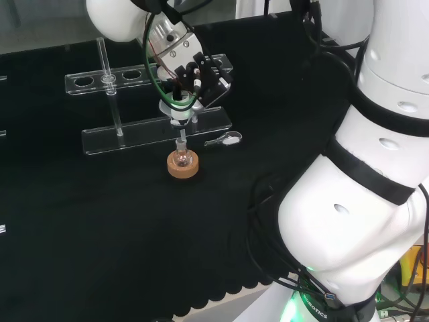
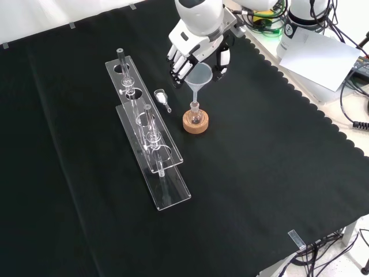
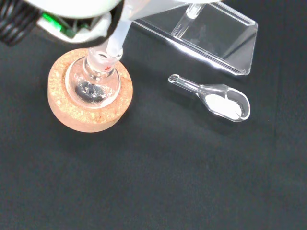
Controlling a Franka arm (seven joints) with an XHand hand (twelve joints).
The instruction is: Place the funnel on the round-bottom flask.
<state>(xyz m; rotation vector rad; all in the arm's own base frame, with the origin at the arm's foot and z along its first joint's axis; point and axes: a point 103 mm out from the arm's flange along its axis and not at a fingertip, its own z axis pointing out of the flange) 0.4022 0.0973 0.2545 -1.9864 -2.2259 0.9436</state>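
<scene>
Hand [image 2: 199, 49] grips funnel [image 2: 198, 78] — wrist view shows stem seemingly entering flask [image 3: 93, 84].

white arm: large links stand at the right of the head view, the forearm reaching across to the hand [image 1: 191, 70] at upper centre. in the front view the hand [image 2: 199, 49] enters from the top, palm turned down, black-and-white fingers [image 2: 180, 64] curled downward with the thumb set opposite them, pinching.

funnel [image 3: 115, 40]: cone cut off by wrist view's edge | stem tip hidden inside flask neck [image 3: 100, 62]
</scene>
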